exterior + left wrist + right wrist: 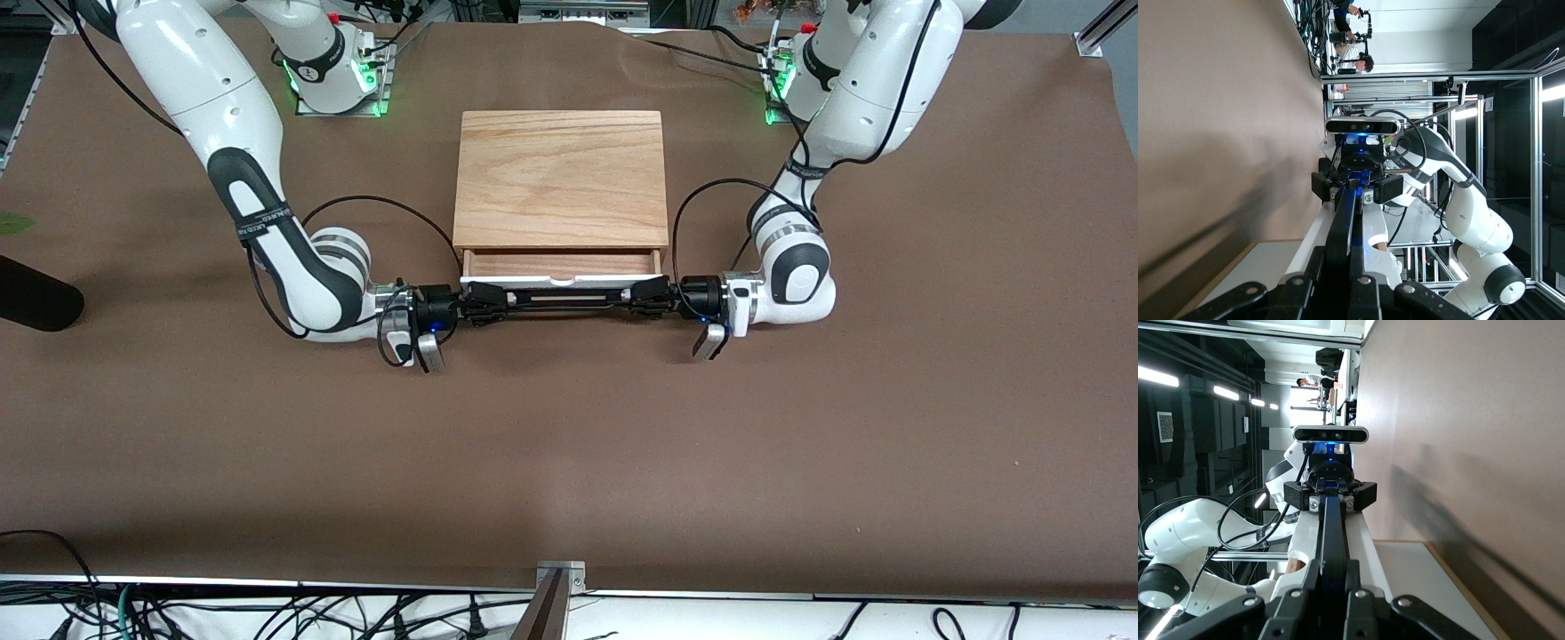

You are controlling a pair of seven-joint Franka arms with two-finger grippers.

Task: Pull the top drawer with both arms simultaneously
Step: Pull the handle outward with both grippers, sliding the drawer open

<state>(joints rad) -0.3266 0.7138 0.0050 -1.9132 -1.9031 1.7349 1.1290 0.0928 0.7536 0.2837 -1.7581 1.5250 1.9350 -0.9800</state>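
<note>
Both grippers pinching black handle [562, 300], left gripper [646, 296], right gripper [487, 300], top drawer [562, 264] part-open

**Hidden and cut-off parts**

The wire handle [564, 300] is largely covered by the left gripper [642, 296] and the right gripper [491, 301]. The inside of the top drawer [562, 264] is partly hidden under the cabinet casing [561, 179]. Both arms' upper links are cut off by the front view's top edge.

Bare table [569, 462] before top drawer [562, 264]; left gripper [642, 295], right gripper [487, 300] crowd its handle [562, 299]
</note>
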